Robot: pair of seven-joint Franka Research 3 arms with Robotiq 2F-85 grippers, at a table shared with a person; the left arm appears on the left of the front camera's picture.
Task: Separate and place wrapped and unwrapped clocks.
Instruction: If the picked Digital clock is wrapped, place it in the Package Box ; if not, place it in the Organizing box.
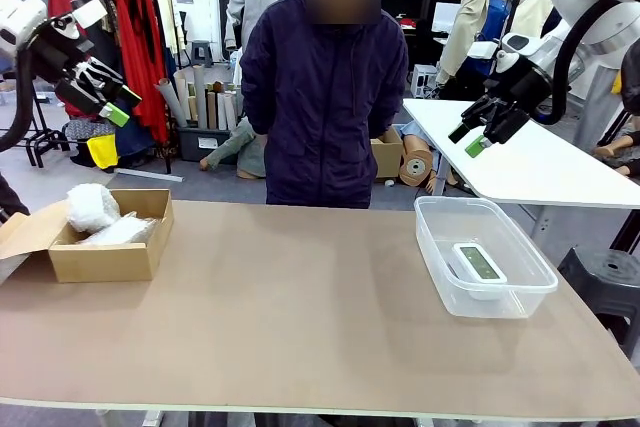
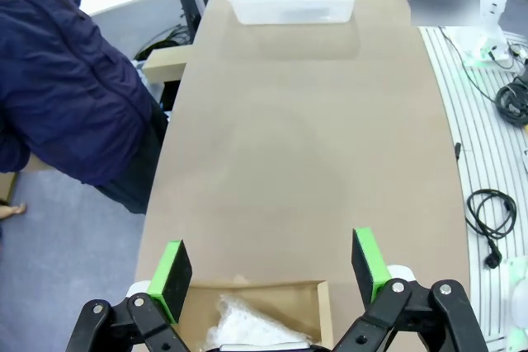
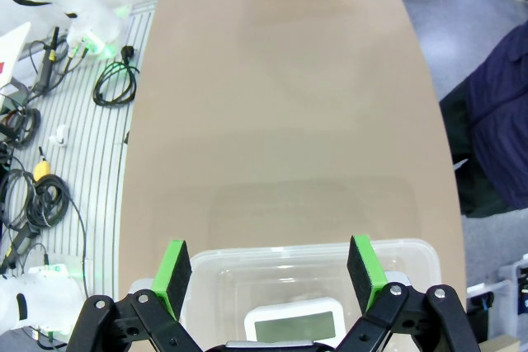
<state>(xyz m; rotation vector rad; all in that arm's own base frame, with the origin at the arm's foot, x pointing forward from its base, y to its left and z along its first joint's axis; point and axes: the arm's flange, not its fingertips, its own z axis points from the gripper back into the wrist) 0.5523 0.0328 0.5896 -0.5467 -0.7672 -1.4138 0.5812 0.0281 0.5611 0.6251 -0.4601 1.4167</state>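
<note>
- The bare white clock [image 3: 294, 324] lies in the clear tub [image 3: 206, 265], right under the open right gripper [image 3: 269, 263]
- Two wrapped bundles [image 1: 92, 206] sit in the cardboard box [image 1: 100, 261], below the open left gripper [image 2: 270, 264]

both arms hang raised above the table's ends, left gripper [image 1: 118, 107] and right gripper [image 1: 478, 135] gaping wide, empty.

Two white arms with black hands, and a person in dark blue

Each white, rounded arm ended in a black hand, the left hand [image 1: 108, 97] and the right hand [image 1: 478, 133], built of linked bars with round pivot bolts and bright green pads [image 2: 172, 277] on both fingers. The person [image 1: 322, 97] at 12 o'clock wore a dark navy zipped jacket with long sleeves.
</note>
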